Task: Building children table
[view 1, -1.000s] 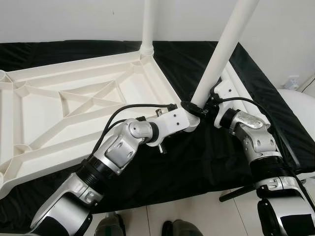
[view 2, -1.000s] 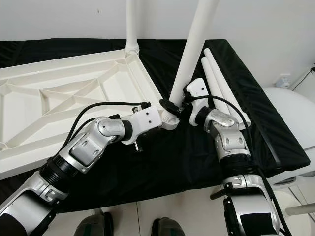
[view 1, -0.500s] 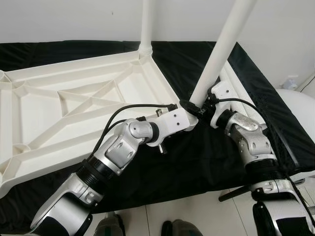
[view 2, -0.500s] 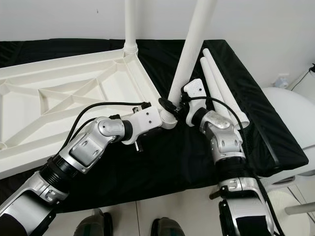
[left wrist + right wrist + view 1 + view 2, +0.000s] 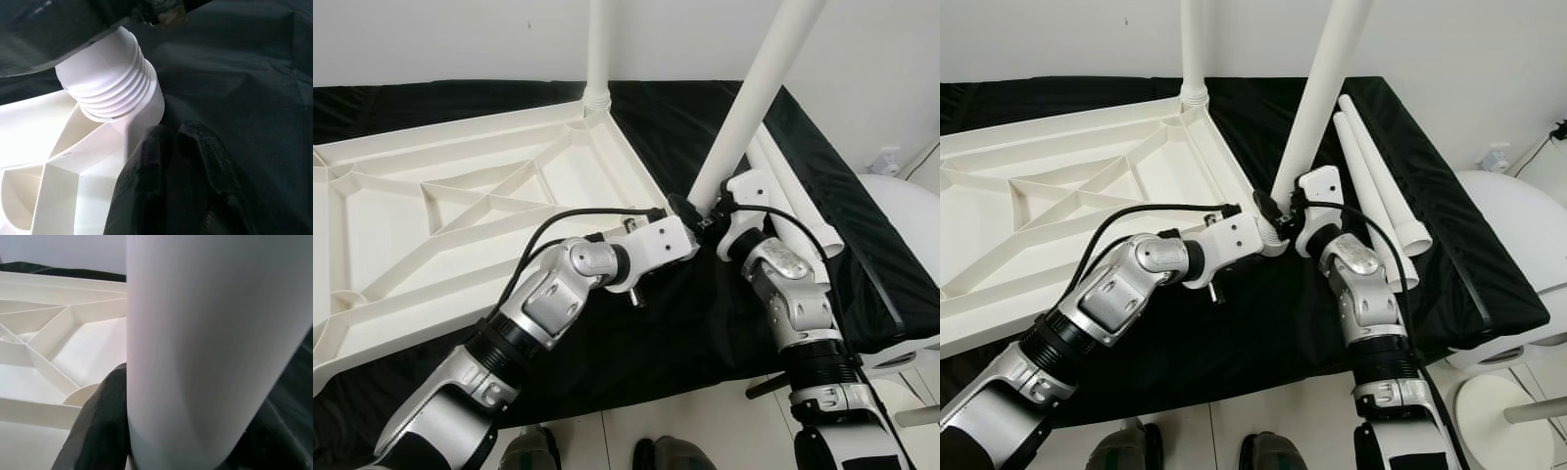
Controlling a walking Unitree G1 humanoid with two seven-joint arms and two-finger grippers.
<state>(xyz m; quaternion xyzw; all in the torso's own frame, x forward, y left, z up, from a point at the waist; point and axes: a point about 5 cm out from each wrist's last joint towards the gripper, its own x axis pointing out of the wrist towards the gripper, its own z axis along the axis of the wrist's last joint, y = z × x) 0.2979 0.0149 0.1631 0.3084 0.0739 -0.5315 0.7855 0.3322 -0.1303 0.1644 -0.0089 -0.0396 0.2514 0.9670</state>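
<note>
Right gripper (image 5: 1285, 217): pinching the tall white plastic leg (image 5: 1317, 93), mid-frame.
Left gripper (image 5: 178, 147): pressed together beside the white ribbed tabletop (image 5: 431, 206) corner.

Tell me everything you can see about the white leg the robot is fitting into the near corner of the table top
The leg is a long, smooth white tube, plastic by its look, leaning to the robot's right and running out of the picture's top. Its ribbed, threaded lower end sits at the round corner socket of the upside-down table top, not fully sunk. The right claw grips it just above the socket; the left claw, fingers together, rests by the corner.
</note>
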